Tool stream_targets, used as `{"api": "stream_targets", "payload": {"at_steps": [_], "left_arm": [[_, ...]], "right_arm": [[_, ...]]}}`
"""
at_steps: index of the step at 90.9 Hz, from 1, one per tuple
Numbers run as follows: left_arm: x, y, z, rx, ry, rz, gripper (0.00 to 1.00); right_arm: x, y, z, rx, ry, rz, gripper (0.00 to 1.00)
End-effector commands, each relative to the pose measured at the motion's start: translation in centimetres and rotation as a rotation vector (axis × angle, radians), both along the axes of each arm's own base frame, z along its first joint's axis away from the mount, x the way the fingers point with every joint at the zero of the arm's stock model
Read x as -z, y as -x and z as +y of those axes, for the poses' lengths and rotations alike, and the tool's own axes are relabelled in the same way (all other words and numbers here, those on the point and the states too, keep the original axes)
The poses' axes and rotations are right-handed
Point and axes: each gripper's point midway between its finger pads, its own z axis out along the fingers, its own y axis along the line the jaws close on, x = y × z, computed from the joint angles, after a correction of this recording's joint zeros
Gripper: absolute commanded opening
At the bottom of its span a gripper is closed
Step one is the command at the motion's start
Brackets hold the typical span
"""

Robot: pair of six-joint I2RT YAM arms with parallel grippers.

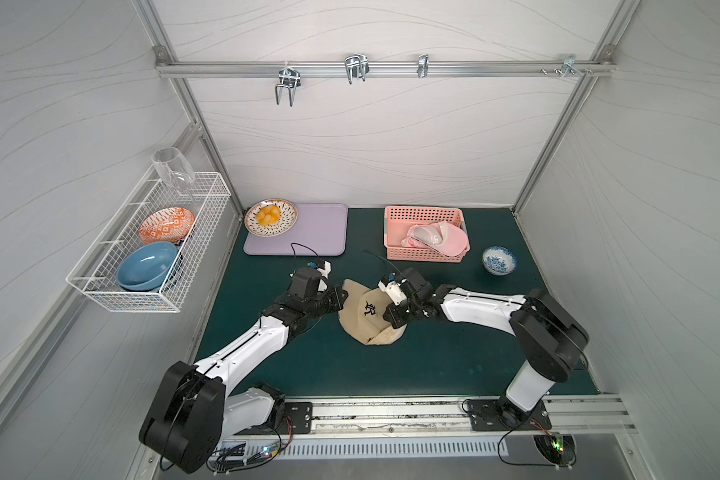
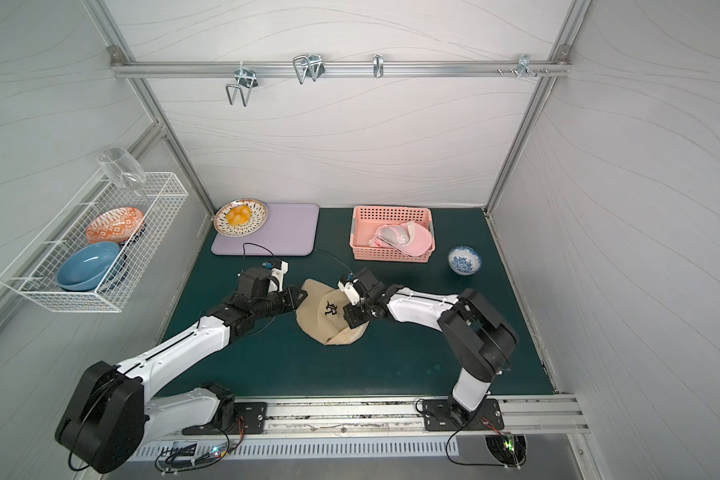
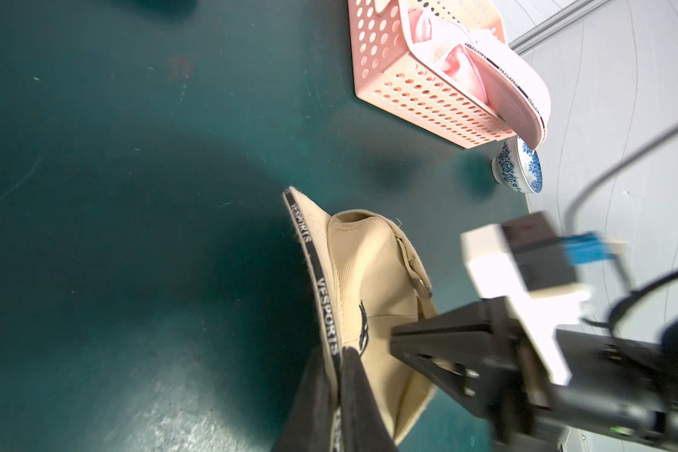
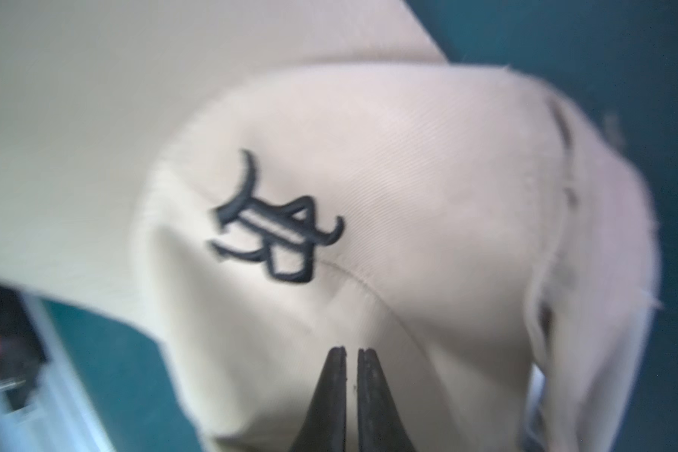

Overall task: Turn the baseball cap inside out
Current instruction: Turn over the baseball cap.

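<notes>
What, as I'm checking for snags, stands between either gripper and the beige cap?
Nothing visible. The left gripper is shut on the edge of the beige cap, and the right gripper has its closed tips at the crown; the pink basket and bowl stand apart.

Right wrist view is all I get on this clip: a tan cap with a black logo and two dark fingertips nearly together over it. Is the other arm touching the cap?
Observer: Yes. In the left wrist view the left hand is shut on the brim edge of the tan cap.
Reviewer: Where does the right arm come in from?
Observer: In both top views the right hand meets the crown from the side opposite the left hand.
Reviewer: Any other cap around?
Observer: A pink cap lies in a pink basket farther back on the green mat.
</notes>
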Motion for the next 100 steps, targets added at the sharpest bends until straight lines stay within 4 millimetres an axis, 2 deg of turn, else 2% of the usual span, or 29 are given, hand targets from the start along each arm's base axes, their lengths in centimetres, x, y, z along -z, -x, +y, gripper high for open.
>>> {"api": "stream_targets", "payload": {"at_steps": [1, 6, 12, 18, 25, 31, 42, 52, 69, 89, 100], "left_arm": [[-1.2, -0.8, 0.1, -0.018, 0.003, -0.051, 0.0], [-1.8, -0.7, -0.7, 0.03, 0.033, -0.069, 0.0], [-2.5, -0.6, -1.5, 0.068, 0.067, -0.081, 0.0], [-2.9, -0.6, -1.9, 0.079, 0.093, -0.088, 0.0], [-2.9, -0.7, -1.8, 0.07, 0.099, -0.085, 0.0], [-2.6, -0.8, -1.3, 0.036, 0.083, -0.071, 0.0], [-2.7, -0.9, -0.8, 0.001, 0.075, -0.051, 0.0], [-4.0, -0.8, -1.1, 0.031, 0.084, -0.087, 0.0], [-5.5, -0.6, -1.6, 0.089, 0.065, -0.12, 0.0], [-6.0, -0.6, -1.7, 0.08, 0.077, -0.125, 0.0], [-6.3, -0.6, -2.0, 0.091, 0.083, -0.132, 0.0]], "right_arm": [[-4.4, 0.7, 0.7, -0.039, -0.149, -0.007, 0.0], [-4.8, 0.7, 0.7, -0.048, -0.15, -0.014, 0.0], [-4.5, 0.6, 0.9, -0.052, -0.144, -0.011, 0.23], [-3.9, 0.4, 1.2, -0.05, -0.131, 0.001, 0.33], [-3.6, 0.2, 1.4, -0.042, -0.131, 0.011, 0.27], [-3.6, 0.2, 1.2, -0.033, -0.131, 0.005, 0.28], [-3.4, 0.6, 0.3, -0.042, -0.085, -0.021, 0.46], [-3.3, 0.8, -0.9, -0.037, -0.023, -0.039, 0.49], [-4.7, 0.5, -1.6, -0.032, 0.056, -0.119, 0.61], [-4.8, 0.5, -0.1, 0.041, 0.111, -0.078, 0.66], [-3.8, 0.0, 0.4, 0.109, 0.17, -0.049, 0.67]]}}
